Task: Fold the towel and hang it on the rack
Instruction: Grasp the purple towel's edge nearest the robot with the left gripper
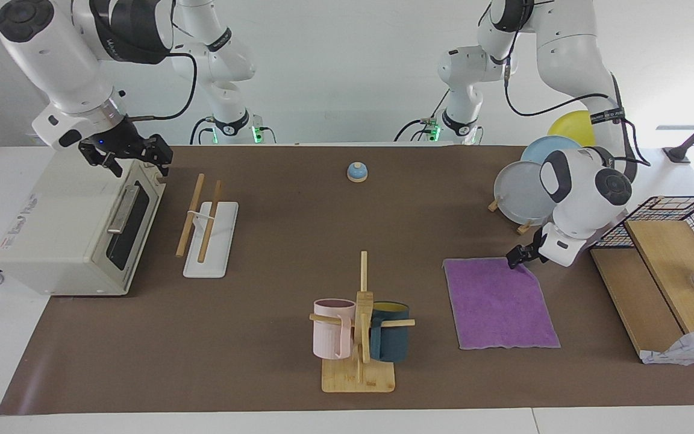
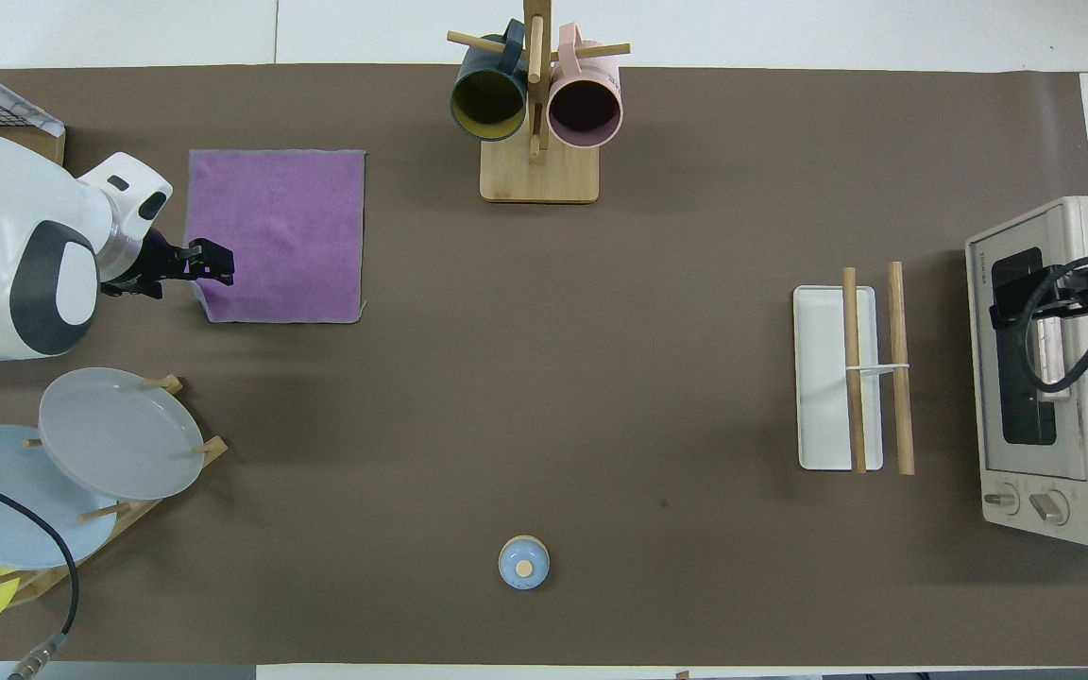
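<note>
The purple towel [image 1: 500, 301] [image 2: 275, 236] lies flat and unfolded on the brown mat, toward the left arm's end of the table. My left gripper [image 1: 518, 256] [image 2: 209, 267] is down low at the towel's corner nearest the robots and the wooden crate, open. The rack [image 1: 208, 238] [image 2: 827, 378], two wooden rods on a white base, stands toward the right arm's end, beside the toaster oven. Over the oven's top front edge my right gripper [image 1: 125, 155] [image 2: 1063, 288] waits, open and holding nothing.
A mug tree [image 1: 359, 325] [image 2: 535, 104] with two mugs stands beside the towel. A plate stand [image 1: 525, 193] [image 2: 119, 434] is nearer the robots than the towel. Also here: a toaster oven [image 1: 76, 223] [image 2: 1054, 378], a blue bell [image 1: 357, 172] [image 2: 523, 563], and a wooden crate with wire basket [image 1: 666, 271].
</note>
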You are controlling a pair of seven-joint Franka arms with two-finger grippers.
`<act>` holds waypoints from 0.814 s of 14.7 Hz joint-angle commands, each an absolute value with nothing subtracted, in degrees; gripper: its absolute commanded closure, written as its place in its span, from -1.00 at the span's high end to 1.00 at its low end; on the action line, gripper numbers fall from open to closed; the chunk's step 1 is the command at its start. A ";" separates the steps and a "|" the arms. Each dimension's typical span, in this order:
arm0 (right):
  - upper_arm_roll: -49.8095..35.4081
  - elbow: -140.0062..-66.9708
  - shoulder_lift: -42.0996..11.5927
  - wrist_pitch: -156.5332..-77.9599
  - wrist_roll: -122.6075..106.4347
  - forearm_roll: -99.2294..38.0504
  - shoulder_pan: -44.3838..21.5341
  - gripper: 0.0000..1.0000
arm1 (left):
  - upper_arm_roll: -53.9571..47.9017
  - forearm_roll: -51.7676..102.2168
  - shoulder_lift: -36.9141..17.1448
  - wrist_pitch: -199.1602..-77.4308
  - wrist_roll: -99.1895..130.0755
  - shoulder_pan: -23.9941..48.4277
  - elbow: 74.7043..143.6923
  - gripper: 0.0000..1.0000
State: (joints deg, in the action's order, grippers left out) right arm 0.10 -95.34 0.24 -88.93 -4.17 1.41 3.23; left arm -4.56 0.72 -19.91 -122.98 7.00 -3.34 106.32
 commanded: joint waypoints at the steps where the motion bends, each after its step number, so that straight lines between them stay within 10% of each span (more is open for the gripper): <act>1: 0.26 -95.18 0.62 -88.15 -5.10 0.61 3.43 1.00 | -4.83 0.26 -18.81 -123.66 6.33 -3.87 108.28 0.61; 5: 0.26 -95.19 0.62 -88.15 -5.10 0.62 3.43 1.00 | -4.83 0.53 -18.90 -125.41 6.42 -3.96 110.12 0.49; 12: 0.26 -95.18 0.62 -88.15 -5.10 0.62 3.43 1.00 | -4.83 0.53 -18.90 -126.21 6.33 -4.66 110.83 -1.00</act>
State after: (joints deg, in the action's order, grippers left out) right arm 0.10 -95.34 0.24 -88.93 -4.17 1.41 3.24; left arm -4.56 0.72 -19.92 -124.84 6.91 -4.18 109.19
